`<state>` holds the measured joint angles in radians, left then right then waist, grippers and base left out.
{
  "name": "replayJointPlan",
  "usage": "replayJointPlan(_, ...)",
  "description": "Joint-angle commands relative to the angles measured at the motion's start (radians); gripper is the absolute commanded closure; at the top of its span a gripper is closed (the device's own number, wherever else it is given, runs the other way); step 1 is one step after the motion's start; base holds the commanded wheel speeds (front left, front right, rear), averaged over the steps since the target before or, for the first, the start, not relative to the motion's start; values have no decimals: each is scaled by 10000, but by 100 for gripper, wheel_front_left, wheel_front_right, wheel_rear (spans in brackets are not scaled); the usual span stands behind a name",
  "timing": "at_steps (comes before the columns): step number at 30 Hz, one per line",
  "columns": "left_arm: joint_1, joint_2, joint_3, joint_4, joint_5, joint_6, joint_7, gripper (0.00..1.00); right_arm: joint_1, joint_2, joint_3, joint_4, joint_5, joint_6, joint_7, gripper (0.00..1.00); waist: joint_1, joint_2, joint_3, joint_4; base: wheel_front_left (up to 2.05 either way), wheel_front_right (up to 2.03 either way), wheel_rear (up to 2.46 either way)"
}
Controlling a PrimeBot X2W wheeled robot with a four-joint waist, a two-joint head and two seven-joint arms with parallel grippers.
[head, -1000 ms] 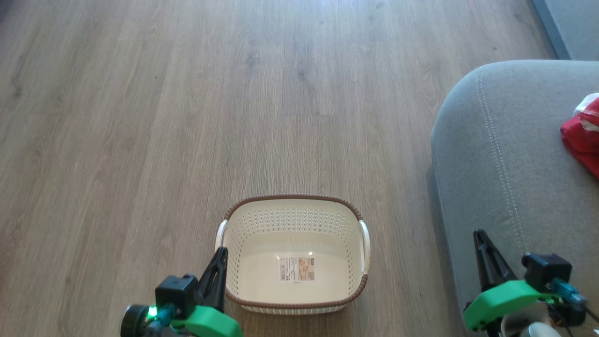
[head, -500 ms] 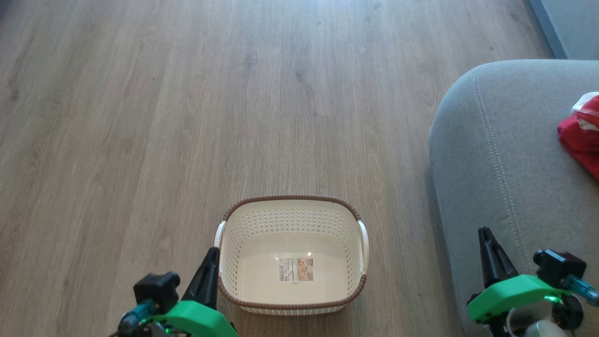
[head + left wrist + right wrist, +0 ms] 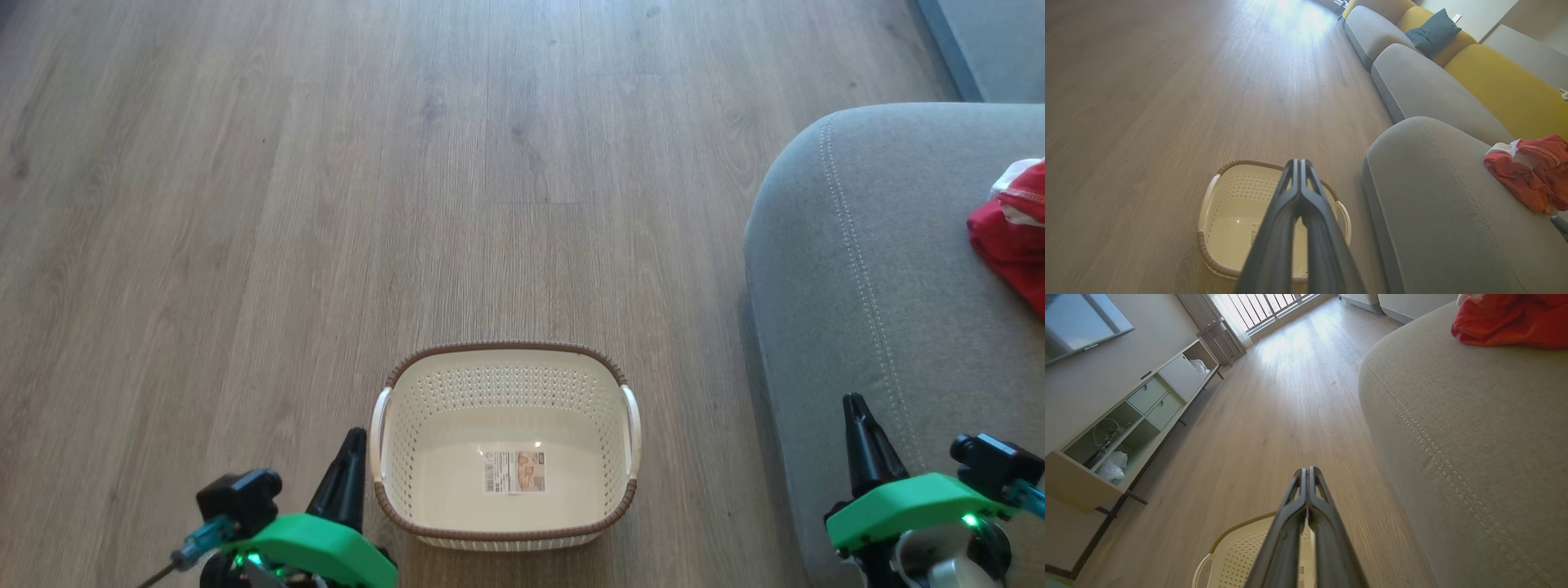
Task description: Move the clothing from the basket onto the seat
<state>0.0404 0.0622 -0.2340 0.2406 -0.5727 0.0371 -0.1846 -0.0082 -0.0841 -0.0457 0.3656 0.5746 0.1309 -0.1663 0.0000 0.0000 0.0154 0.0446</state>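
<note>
floor (image 3: 326, 163): wood planks | window (image 3: 1265, 308): sunlit | cabinet (image 3: 1147, 404): white | TV (image 3: 1081, 322): wall-mounted

A robot in green and black
The left gripper (image 3: 353, 441) and right gripper (image 3: 855, 406) each have long, dark, tapering fingers (image 3: 343, 490) on a bright green shell (image 3: 318, 547), with a black camera block (image 3: 241, 498), teal plug (image 3: 208, 535) and small green light (image 3: 970, 520).

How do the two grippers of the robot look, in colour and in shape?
The left gripper and the right gripper look alike: two long black fingers tapering to a point, on a bright green plastic base. Beside each base sits a black box with a teal plug; a small green light glows nearby.
</note>
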Motion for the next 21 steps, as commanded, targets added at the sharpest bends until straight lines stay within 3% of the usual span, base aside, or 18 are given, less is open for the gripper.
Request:
replayJointPlan(1, -532, 90, 205, -291, -262, -86, 34, 100, -448, 0, -33, -359, 259, 0, 90, 100, 0, 0, -1, -5, 0, 0, 0)
replayJointPlan(21, -721, 155, 762, -243, -2583, -432, 548, 100, -567, 74, -175, -545, 2446, -1, 679, 100, 0, 0, -27, -101, 0, 0, 0)
